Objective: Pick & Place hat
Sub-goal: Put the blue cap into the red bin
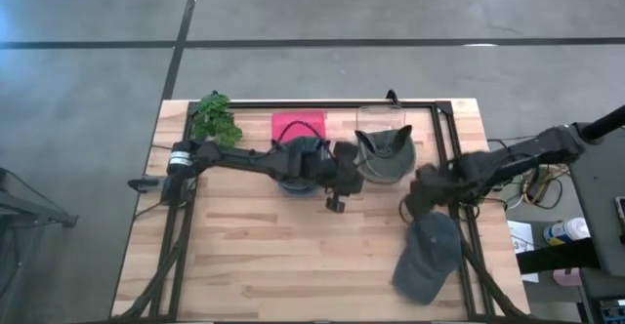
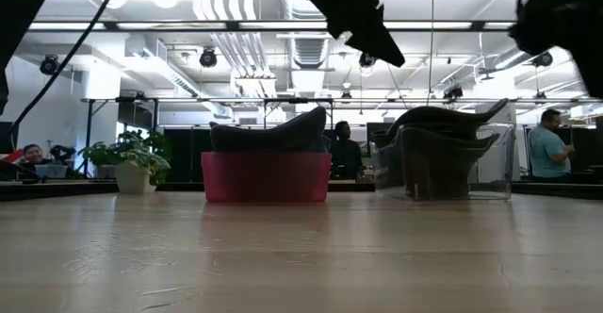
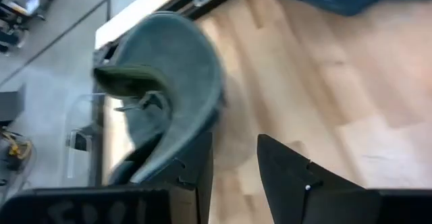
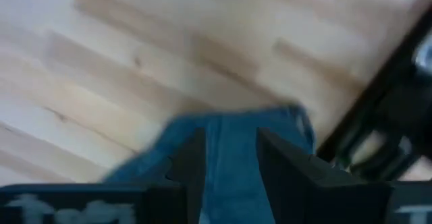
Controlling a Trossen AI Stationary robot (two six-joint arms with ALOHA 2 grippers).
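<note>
A: At the far edge of the table (image 1: 293, 256), what stands in a row?

B: A potted plant (image 1: 216, 119) at the far left corner, then a pink bin (image 1: 298, 126) with a dark hat (image 2: 268, 132) heaped in it, then a clear container (image 2: 452, 162) holding grey-green hats (image 1: 384, 151) — their brims stick up over its rim.

A: And the hat being handled?

B: A blue-grey cap (image 1: 428, 254) lies flat on the wood near the right front of the table, close to the black frame rail (image 1: 469, 236) that runs along that side. The right gripper (image 1: 418, 199) hangs just above its far end. In the right wrist view blue cloth (image 4: 229, 156) shows between the two dark fingers (image 4: 287, 163), but I cannot tell whether they press on it or merely stand either side.

A: The left arm?

B: It reaches across the middle, over the pink bin, and its gripper (image 1: 338, 193) sits just beside the clear container. Its fingers (image 3: 290, 177) stand apart with bare wood between them — nothing pinched. A grey-green hat (image 3: 169, 96) rises right beside one finger.

A: Anything beyond the table?

B: People (image 2: 548, 148) in the room behind, in the low view.
</note>
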